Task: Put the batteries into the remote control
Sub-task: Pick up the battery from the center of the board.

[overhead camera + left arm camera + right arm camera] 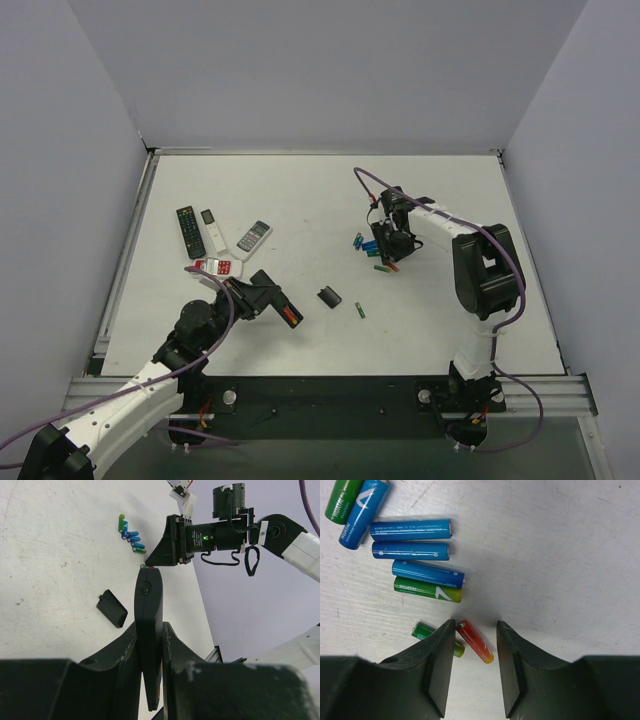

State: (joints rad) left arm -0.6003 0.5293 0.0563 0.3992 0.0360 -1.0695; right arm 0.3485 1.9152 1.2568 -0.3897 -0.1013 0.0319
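While gripping the remote (148,592) in the left gripper (149,630), straddles the slantwise orange battery (476,642) with right gripper (476,626) parted.

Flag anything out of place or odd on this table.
The battery cover lies loose on the table, off the remote control clamped in the left gripper. One green battery lies alone near it, apart from the battery pile by the right gripper. Nothing looks damaged.

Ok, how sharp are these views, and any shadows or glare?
Right wrist: sharp, blue batteries legibly printed, soft shadow around the orange-red battery. Left wrist: the remote control and fingers read as dark masses, little detail. Top external: even light, no glare, battery pile tiny.
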